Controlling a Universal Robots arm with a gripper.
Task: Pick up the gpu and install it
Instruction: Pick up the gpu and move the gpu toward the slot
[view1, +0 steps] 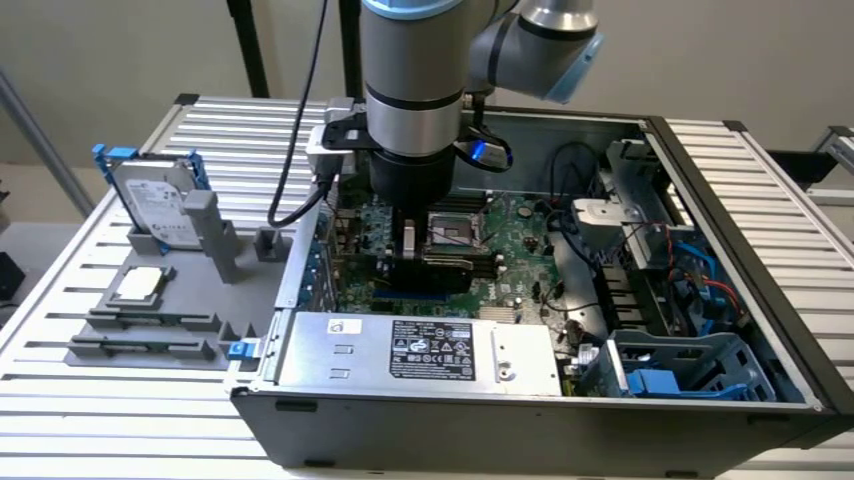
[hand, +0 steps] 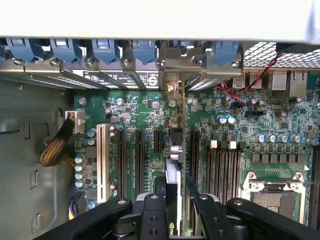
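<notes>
- At the exterior view's left, we see a hard drive (view1: 151, 200) in a blue frame standing on a grey fixture (view1: 147, 335), with a processor chip (view1: 140, 285) lying just beside it.
- In the middle, the gripper (view1: 424, 250) reaches into the open computer case (view1: 534, 430). Its fingers (hand: 152, 210) clamp the gpu (hand: 173, 172), which stands on edge over the motherboard (hand: 145, 107) slots.
- Nearer the front sits a silver power supply (view1: 427, 350).
- At the right sits a blue drive cage (view1: 694, 370).
</notes>
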